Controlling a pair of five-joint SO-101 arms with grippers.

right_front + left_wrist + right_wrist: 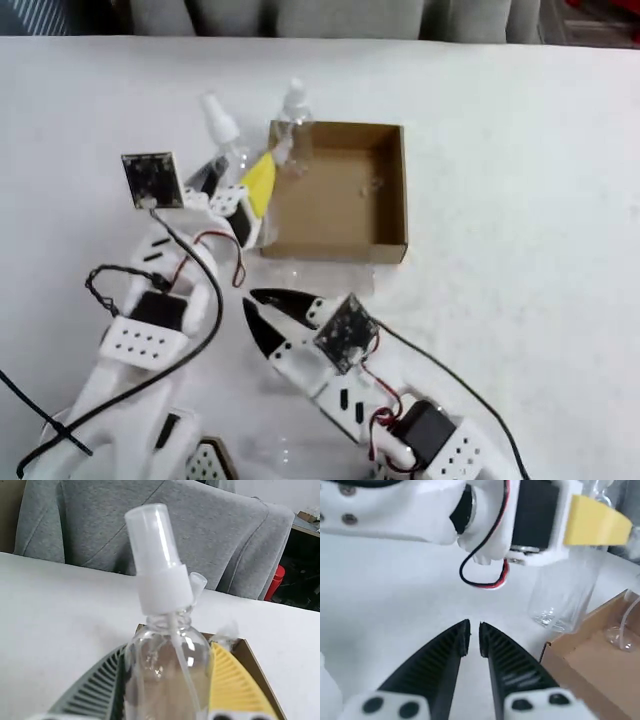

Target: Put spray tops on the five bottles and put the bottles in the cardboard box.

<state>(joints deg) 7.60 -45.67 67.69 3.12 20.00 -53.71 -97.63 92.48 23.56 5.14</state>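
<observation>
From high up we look steeply down over the desk (520,120). Our left wrist camera sits close behind a clear bottle (165,670), facing a grey chair (225,540); the right one looks low across the desk. All share the cardboard box (340,205).

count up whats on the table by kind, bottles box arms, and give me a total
spray-topped bottles: 2 (held bottle, bottle at the box's corner)
cardboard box: 1
robot arms: 2 (left arm, right arm)
total: 5
faint clear shapes in front of the box not counted
</observation>
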